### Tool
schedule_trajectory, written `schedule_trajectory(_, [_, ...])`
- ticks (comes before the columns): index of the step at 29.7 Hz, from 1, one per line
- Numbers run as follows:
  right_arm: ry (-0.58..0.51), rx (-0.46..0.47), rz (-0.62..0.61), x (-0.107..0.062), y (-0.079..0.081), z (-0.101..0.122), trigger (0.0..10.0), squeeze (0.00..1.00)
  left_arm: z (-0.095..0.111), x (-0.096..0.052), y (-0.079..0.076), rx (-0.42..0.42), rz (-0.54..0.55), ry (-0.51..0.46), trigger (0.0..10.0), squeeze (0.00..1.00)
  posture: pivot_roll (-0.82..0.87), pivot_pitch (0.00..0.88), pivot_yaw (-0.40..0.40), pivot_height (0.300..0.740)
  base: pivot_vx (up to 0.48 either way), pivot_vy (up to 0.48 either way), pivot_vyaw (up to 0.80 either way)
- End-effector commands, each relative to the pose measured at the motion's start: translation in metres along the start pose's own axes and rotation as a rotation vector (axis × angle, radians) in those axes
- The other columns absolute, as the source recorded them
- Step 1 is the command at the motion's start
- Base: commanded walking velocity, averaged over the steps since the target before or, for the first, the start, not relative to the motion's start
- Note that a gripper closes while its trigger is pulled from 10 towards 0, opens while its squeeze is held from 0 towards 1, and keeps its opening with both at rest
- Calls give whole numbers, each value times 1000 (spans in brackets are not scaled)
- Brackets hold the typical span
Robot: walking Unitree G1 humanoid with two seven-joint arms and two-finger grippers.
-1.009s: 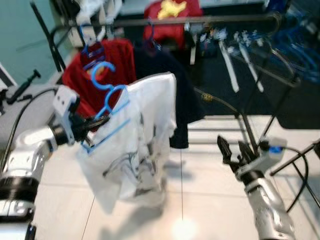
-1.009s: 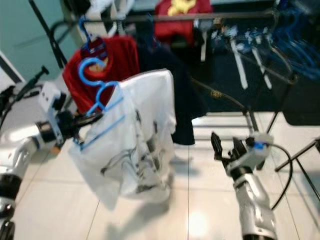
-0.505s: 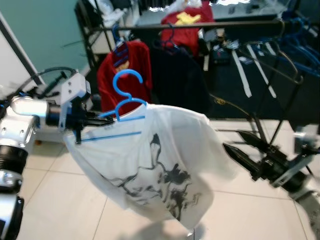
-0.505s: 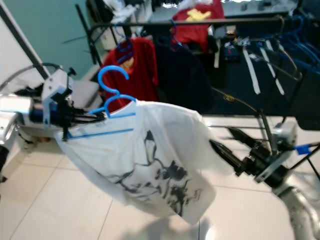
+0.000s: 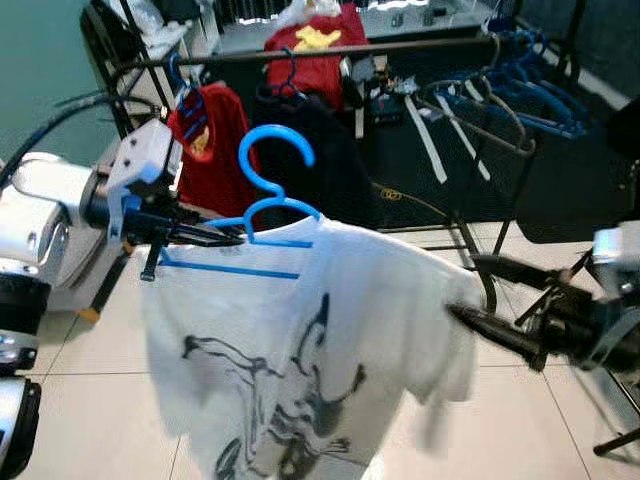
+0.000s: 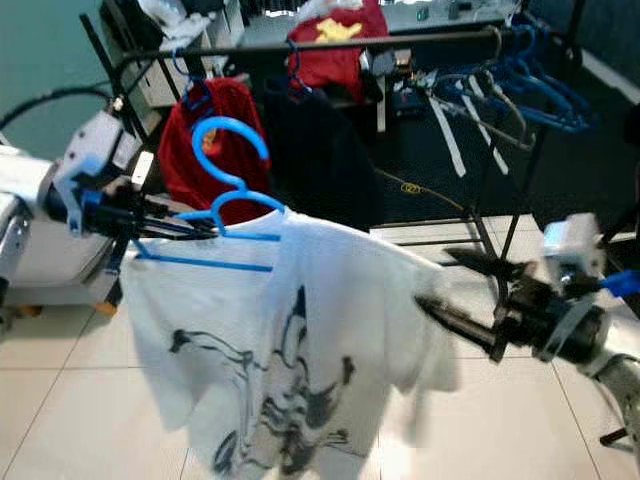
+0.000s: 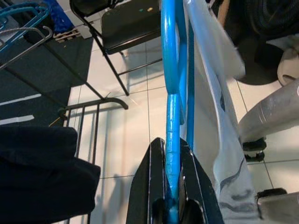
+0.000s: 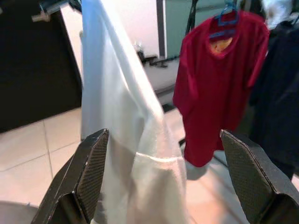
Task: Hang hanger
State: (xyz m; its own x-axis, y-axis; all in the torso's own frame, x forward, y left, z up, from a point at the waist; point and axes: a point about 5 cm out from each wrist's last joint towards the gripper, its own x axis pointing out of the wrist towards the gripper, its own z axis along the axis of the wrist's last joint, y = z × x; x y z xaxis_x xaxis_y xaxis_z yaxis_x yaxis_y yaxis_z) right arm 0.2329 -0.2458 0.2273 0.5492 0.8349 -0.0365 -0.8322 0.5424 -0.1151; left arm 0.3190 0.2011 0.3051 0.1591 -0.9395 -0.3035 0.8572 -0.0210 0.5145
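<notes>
Blue hanger [image 5: 262,205], carrying a white printed T-shirt [image 5: 330,350]: held by its shoulder end in the left end effector [image 7: 172,182], whose two black fingers were closed tight on the blue bar. The hook stood upright just above and beyond the fingertips, and the shirt hung below and past them

Right end effector [image 6: 470,295]: fingers spread wide and gripping nothing, with the shirt's far sleeve lying in front of and partly between them

Clothes rail [image 5: 320,50]: placed beyond and above both end effectors, well apart from the hook. A red shirt [image 5: 200,140], a dark garment [image 5: 320,160] and a cluster of spare blue hangers [image 5: 530,80] were already hung on it

Step judged in hand: the right end effector was closing in on the shirt's far sleeve to grip it. For a clean result, the hook was best kept upright, raised above the rail, brought over a bare stretch between the dark garment and the spare hangers, then lowered until seated before the grip was released. The sleeve was best first taken between the right fingers and gripped

Hard to make out: the shirt's hem was cut off and blurred; the hanger's far shoulder was covered by cloth; the free space on the rail could not be judged
</notes>
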Motion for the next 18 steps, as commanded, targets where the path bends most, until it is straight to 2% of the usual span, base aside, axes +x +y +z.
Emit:
schedule_trajectory(1, [58,-23,19,4,2,-4,10000,0,8,-7,1,19,-35,-1,10000,0,-61,82,84,740,0,0,0])
schedule_trajectory(5, [91,-54,-72,0,-11,-8,10000,0,12,-9,3,16,-25,-47,10000,0,-64,82,85,740,0,0,0])
schedule_trajectory(7, [91,-54,-72,0,-11,-8,10000,0,12,-9,3,16,-25,-47,10000,0,-64,82,85,740,0,0,0])
schedule_trajectory(8, [89,-59,-102,-1,-15,-7,8941,0,14,-11,4,15,-21,-61,10000,0,-64,82,85,740,0,0,0])
schedule_trajectory(9, [78,-53,-104,-2,-15,-4,118,0,14,-13,5,16,-16,-62,10000,0,-63,84,83,740,0,0,0])
schedule_trajectory(18, [74,-45,-128,-8,-18,1,0,0,13,-21,5,0,5,-45,10000,0,-67,87,82,740,0,0,0])
